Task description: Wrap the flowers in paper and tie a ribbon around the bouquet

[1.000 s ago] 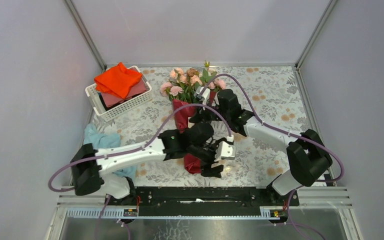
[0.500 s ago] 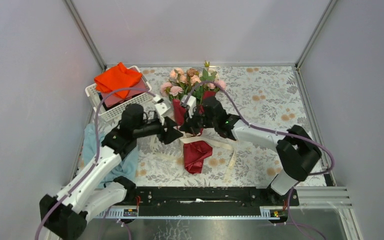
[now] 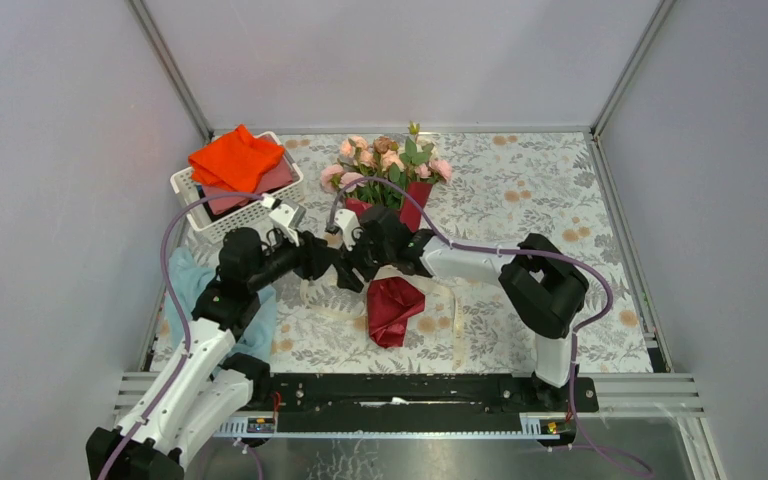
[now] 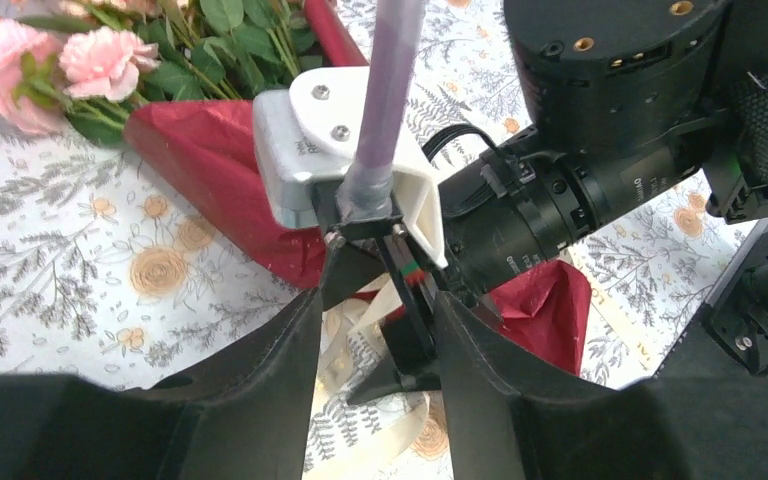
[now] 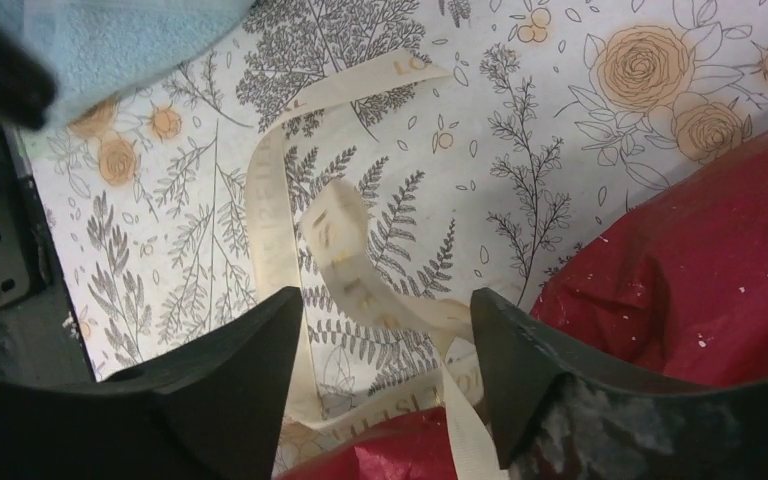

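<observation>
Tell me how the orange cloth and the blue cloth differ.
The orange cloth sits on top of the white basket; the blue cloth lies on the table. The orange cloth shows whole from above; the blue cloth is partly hidden under the left arm. The orange cloth is bright, the blue cloth pale. Both are rumpled cloths on the table's left side.

White basket sits at the far-left corner of the floral-print table, orange cloth piled on top. Light blue cloth crumpled by the left edge.
</observation>
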